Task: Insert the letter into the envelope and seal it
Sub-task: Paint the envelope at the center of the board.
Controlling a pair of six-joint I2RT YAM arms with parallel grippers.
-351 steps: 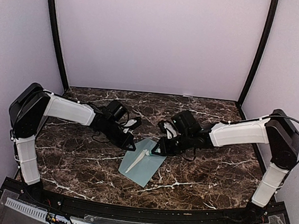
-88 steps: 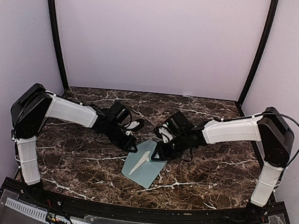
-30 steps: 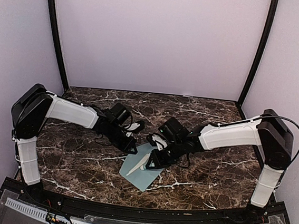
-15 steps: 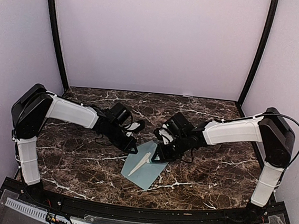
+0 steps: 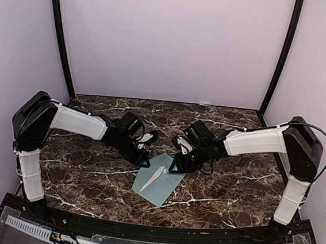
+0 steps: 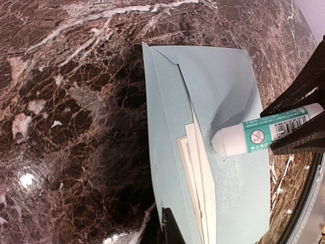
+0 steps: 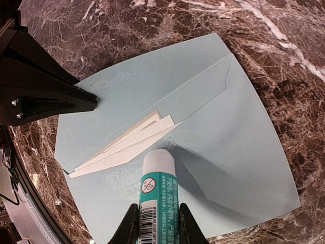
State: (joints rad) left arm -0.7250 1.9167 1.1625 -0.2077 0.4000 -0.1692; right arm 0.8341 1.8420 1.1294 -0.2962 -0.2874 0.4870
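Pale blue envelope (image 5: 167, 187) is mid-seal: right jaws, gripping the glue stick (image 7: 155, 188), are sliding back across the envelope's body while closed left jaws are pinning a corner.

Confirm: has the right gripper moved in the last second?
Yes. Against the marble table, the right gripper has pulled back rightward and toward the far wall, away from the middle of the envelope.

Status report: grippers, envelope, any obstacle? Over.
Left gripper shut, tip on envelope. Right gripper shut on glue stick, touching envelope. Letter partly out. No obstacle seen.
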